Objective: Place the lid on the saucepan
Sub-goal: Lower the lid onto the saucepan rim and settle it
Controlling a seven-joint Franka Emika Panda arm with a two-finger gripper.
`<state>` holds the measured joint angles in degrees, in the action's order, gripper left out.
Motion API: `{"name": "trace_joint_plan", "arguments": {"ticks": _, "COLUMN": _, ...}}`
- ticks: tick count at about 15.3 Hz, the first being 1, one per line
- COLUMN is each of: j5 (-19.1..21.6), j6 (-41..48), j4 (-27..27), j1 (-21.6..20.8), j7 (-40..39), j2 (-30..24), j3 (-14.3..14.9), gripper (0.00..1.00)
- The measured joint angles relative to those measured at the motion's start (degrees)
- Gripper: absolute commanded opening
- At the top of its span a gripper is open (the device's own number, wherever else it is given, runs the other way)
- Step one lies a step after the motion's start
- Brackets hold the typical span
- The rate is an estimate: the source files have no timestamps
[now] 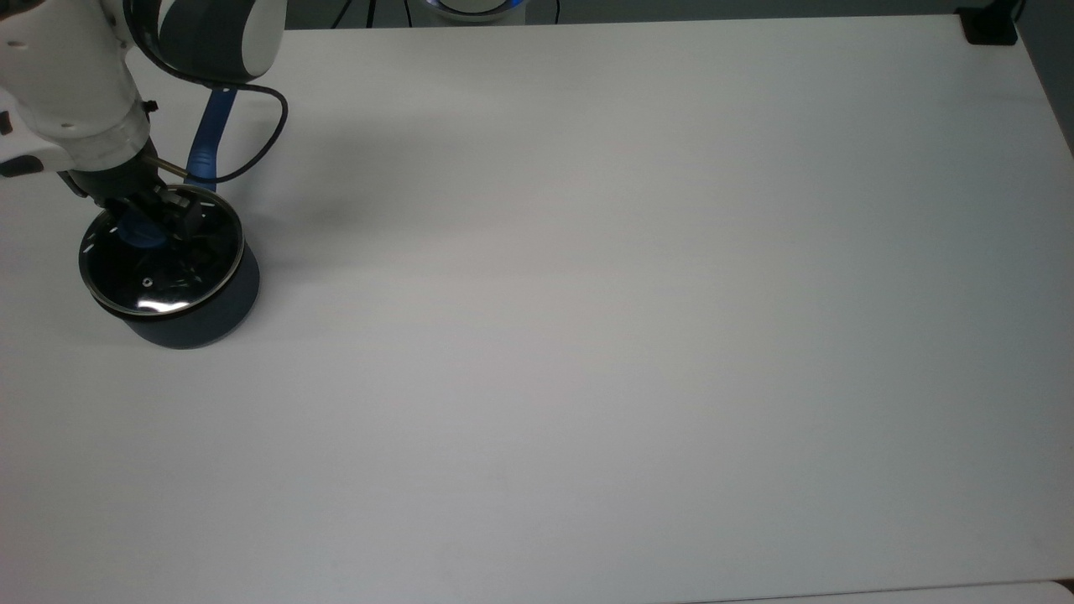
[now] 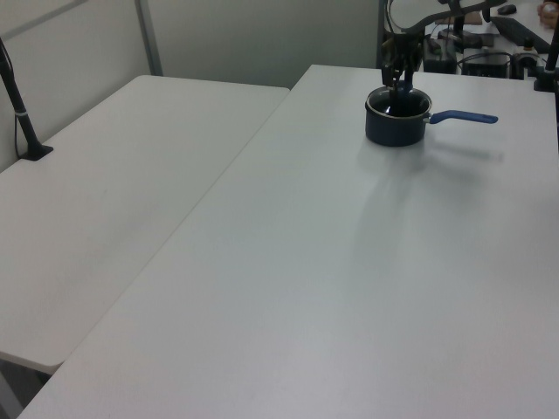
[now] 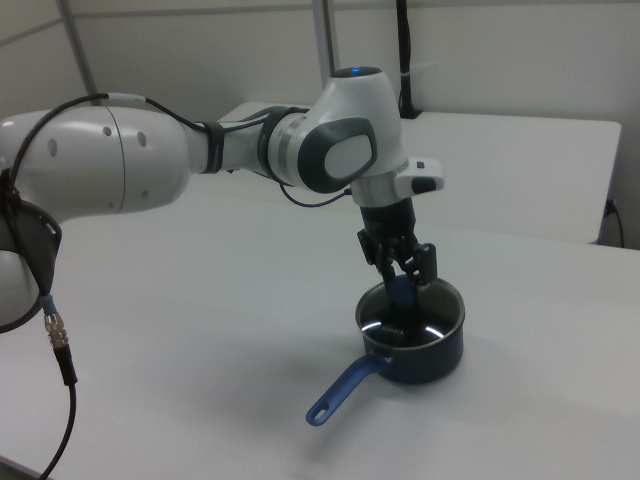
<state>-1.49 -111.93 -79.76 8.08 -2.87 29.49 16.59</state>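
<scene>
Scene: you see a wide white surface (image 1: 587, 335) with a single pot at the top view's far left, and the robot arm reaching down over it.

Saucepan: the saucepan (image 1: 210, 323) is small, round and dark navy, standing upright on the surface. Its long blue handle (image 1: 204, 138) points toward the top view's far edge, beside the arm but clear of the fingers, so the handle does not block the jaws.

Lid: the lid (image 1: 159, 268) is clear glass with a metal rim. In the top view its rim lines up with the saucepan's rim all round, and in the right view it looks level, so you can judge it seated or very nearly seated. The black inside of the pot shows through the glass.

Jaws: the jaws (image 3: 402, 275) come straight down from above and pinch the lid's blue knob (image 1: 138, 231) between the two fingers. Holding by the knob keeps the glass level and centred as it meets the rim.

Arm: the white arm (image 3: 200, 150) arches over from the right view's left, wrist vertical above the pot, with a black cable (image 1: 260, 134) looping beside the handle.

Task stage: you appear to be at the end of the placing. What seems left is to spread the jaws and lift clear.

Risk: pulling up before the fingers part would probably raise the lid again or nudge the light pot sideways.
</scene>
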Motion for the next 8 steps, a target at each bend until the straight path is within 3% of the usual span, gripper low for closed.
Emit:
{"name": "trace_joint_plan", "arguments": {"ticks": 2, "j5": 0.00, "j6": 0.00, "j4": 0.00, "j1": 0.00, "j7": 0.00, "j2": 0.33, "j3": 0.02, "gripper": 0.57}}
{"name": "trace_joint_plan", "arguments": {"ticks": 4, "j5": 0.00, "j6": -0.20, "j4": 0.00, "j1": 0.01, "j7": 0.00, "j2": 0.36, "j3": 0.07, "gripper": 0.73}}
{"name": "trace_joint_plan", "arguments": {"ticks": 8, "j5": 0.00, "j6": -0.45, "j4": -0.01, "j1": 0.05, "j7": 0.01, "j2": 0.76, "j3": 0.13, "gripper": 0.91}}
